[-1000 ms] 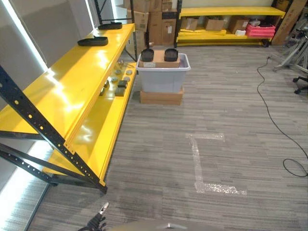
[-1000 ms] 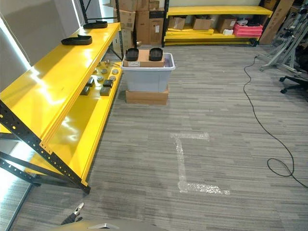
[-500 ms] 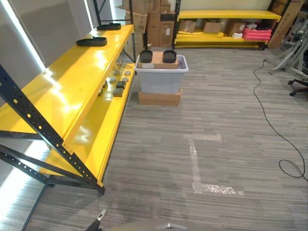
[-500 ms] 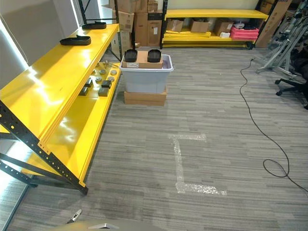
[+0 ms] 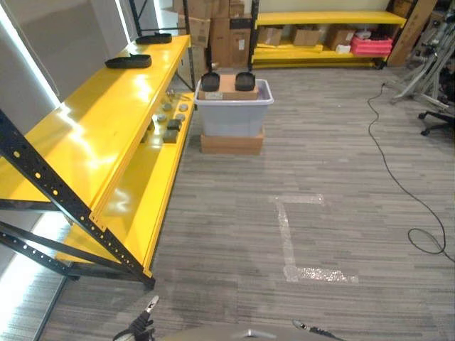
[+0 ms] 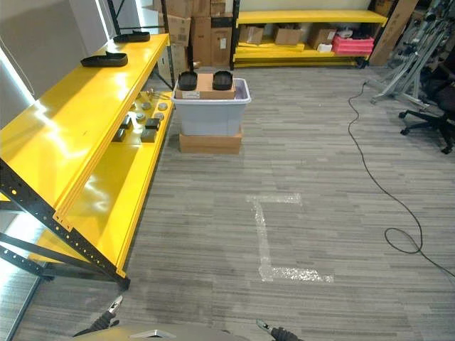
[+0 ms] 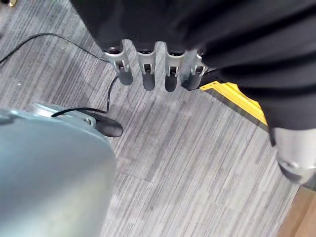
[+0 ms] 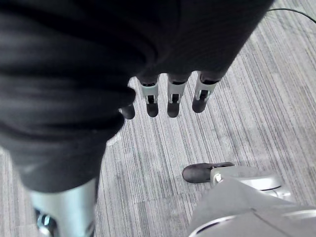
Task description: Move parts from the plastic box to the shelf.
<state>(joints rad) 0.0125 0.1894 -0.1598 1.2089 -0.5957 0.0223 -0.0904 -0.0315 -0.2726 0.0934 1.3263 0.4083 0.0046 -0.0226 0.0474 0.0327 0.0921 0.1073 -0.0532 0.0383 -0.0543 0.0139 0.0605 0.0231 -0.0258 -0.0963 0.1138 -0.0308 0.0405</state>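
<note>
The grey plastic box (image 5: 233, 117) stands far ahead on the floor, beside the yellow shelf (image 5: 106, 114) that runs along the left. Two black parts (image 5: 210, 80) (image 5: 244, 79) sit on a carton inside it. More black parts (image 5: 128, 62) lie on the shelf's upper board. Several small parts (image 5: 170, 124) lie on its lower board. My left hand (image 7: 145, 69) hangs over the carpet with straight fingers and holds nothing; its tip (image 5: 142, 325) also shows at the bottom edge of the left eye view. My right hand (image 8: 173, 96) hangs the same way, open and holding nothing.
A flat cardboard box (image 5: 231, 144) lies under the plastic box. Silver tape (image 5: 288, 234) marks a corner on the carpet ahead. A second yellow shelf (image 5: 320, 18) with cartons lines the far wall. A chair (image 6: 426, 117) and metal stands are at the far right.
The whole picture has shifted a little as the camera moved. My right hand's fingertip now shows at the bottom edge of the eye views. The box and parts have not moved.
</note>
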